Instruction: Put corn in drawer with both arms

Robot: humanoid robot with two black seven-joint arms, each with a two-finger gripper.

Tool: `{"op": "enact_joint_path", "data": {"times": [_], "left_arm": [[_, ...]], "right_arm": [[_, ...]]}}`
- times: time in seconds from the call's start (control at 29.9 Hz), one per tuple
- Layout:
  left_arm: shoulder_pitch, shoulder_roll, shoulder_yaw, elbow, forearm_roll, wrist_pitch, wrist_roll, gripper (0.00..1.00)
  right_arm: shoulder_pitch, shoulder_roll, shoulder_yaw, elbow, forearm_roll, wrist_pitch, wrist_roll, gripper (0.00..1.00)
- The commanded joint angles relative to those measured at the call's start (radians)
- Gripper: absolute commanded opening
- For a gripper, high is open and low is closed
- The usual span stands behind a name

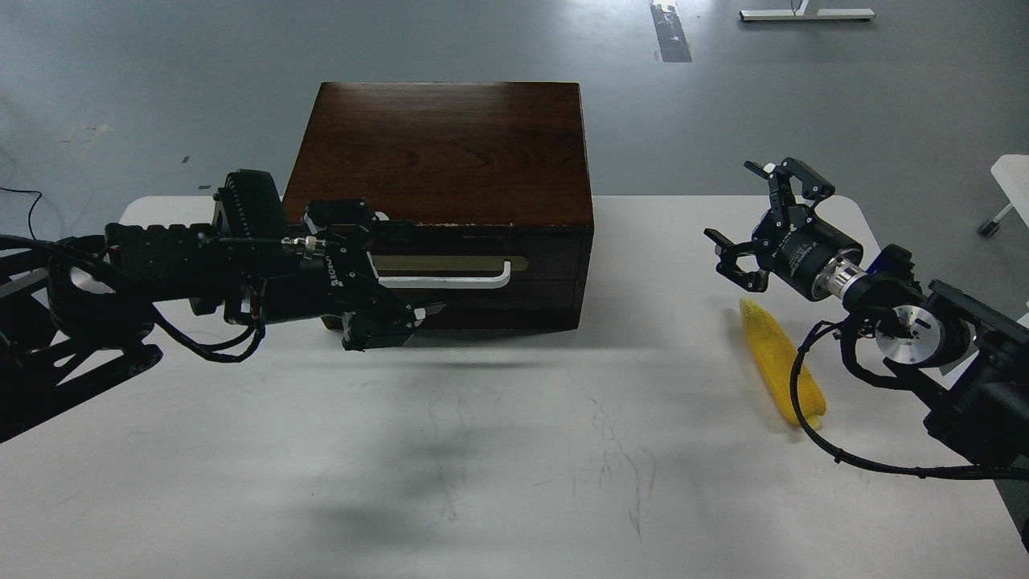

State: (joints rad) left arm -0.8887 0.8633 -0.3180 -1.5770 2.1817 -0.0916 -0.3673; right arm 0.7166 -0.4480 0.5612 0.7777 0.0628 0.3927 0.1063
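Observation:
The dark brown wooden box (pixel 442 153) stands at the back of the white table (pixel 514 450). Its drawer (pixel 530 277) is closed, with a brass plate and a white bar handle (pixel 458 280). My left gripper (pixel 420 269) is open at the handle's left end, one finger above the bar and one below it. The yellow corn (pixel 778 371) lies on the table at the right, tapered end pointing away from me. My right gripper (pixel 744 219) is open and empty, hovering just above and beyond the corn's far tip. A black cable of the right arm crosses the corn's near end.
The table's right edge runs close behind the right arm. A white furniture piece (pixel 1013 181) stands off the table at the far right. Grey floor lies beyond the box. The table's near half shows only scratches.

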Motion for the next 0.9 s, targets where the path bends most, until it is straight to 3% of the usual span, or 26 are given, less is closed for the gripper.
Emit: {"op": "enact_joint_path", "data": {"times": [0.0, 0.87], "left_arm": [[0.0, 0.003, -0.01, 0.0, 0.0, -0.011, 0.01, 0.98], [0.016, -0.033, 0.01, -0.006, 0.0, -0.011, 0.008, 0.98]], "right_arm": [[-0.002, 0.0, -0.001, 0.0, 0.0, -0.001, 0.001, 1.0], [-0.014, 0.002, 0.0, 0.0, 0.0, -0.023, 0.01, 1.0]]}}
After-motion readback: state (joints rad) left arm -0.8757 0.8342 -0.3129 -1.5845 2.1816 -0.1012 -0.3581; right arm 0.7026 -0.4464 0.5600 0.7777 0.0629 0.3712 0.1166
